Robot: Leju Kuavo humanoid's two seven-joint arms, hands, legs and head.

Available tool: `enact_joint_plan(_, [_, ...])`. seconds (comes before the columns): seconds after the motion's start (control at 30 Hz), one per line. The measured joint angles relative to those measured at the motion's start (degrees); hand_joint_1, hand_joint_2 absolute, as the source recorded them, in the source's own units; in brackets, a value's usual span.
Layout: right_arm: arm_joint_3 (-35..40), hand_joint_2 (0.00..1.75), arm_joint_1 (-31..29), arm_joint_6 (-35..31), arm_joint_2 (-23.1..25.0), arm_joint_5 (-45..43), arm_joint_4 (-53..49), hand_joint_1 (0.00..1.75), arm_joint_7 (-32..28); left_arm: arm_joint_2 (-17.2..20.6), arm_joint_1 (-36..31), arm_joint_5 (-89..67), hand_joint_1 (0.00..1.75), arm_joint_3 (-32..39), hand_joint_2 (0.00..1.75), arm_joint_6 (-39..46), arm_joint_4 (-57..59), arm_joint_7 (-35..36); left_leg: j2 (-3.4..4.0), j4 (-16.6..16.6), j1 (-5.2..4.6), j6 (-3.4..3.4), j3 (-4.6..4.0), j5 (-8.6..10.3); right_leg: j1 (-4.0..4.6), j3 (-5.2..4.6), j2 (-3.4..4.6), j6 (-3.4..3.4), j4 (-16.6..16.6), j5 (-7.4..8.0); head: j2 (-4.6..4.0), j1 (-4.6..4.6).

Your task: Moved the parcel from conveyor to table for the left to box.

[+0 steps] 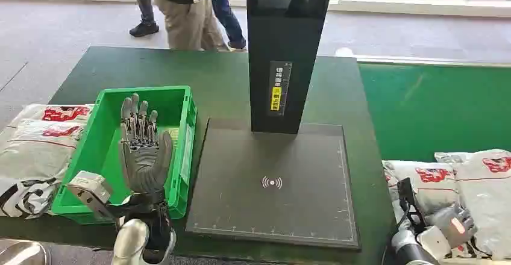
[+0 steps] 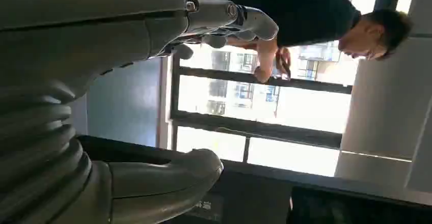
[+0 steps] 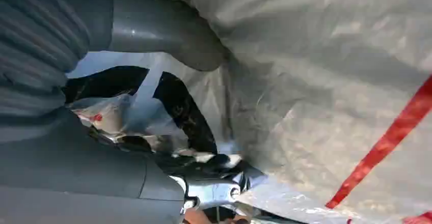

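On my far left I see grey plastic parcels with red print (image 1: 37, 147) piled beside the green plastic crate (image 1: 184, 135); my left hand (image 1: 143, 147) hovers over that crate, fingers straight and spread, holding nothing; next comes the dark flat scanner plate (image 1: 274, 183) with its black upright post (image 1: 284, 48); on the right, more grey parcels (image 1: 464, 180) lie on the green conveyor (image 1: 431, 105); my right hand (image 1: 443, 229) presses against one, its thumb (image 3: 168, 30) on the plastic, though I cannot tell if it grips.

Parcel sorting stn: scanner stand (image 1: 283, 54), parcels (image 1: 458, 180), green crate (image 1: 184, 138).
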Motion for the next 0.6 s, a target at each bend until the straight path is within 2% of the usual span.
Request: enact_joint_plan(0.6, [0.2,1.75,-1.3,-0.6,-1.0,0.0,1.7,1.75,-0.7,0.0,-0.1,-0.1,0.0,0.0,1.75,0.0,0.5,0.0,-0.01,0.0,0.0,0.02,0.13,0.0,0.0,0.17,-0.01,0.04,0.0,0.02,-0.02,0.0])
